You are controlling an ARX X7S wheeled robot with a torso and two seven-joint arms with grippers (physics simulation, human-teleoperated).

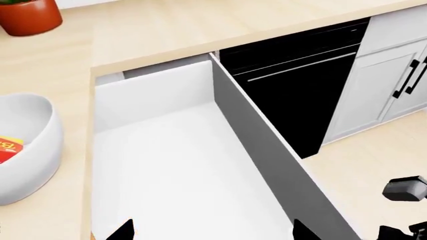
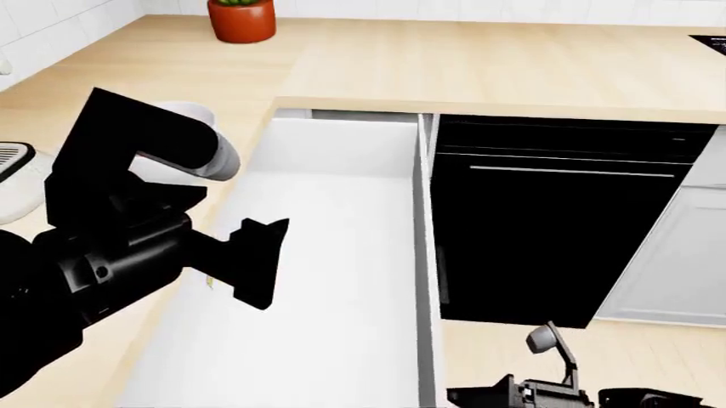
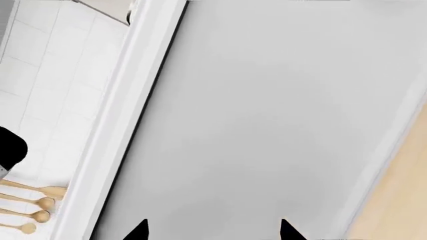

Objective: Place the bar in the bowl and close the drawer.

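Pale wood counter [image 2: 454,68] carries bowl [image 1: 30,150] with bar [image 1: 10,148] already inside. Drawer [image 2: 329,255] stands pulled out; left gripper [image 2: 255,263], jaws wide and empty, hovers above it, right one apparently positioned for the push.

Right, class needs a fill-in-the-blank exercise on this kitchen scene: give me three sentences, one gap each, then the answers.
1. The red bar lies inside the white ____.
2. The wide white drawer under the counter stands ____, its inside bare.
3. The plant pot on the wooden counter is coloured terracotta-____.

Missing words: bowl; open; red
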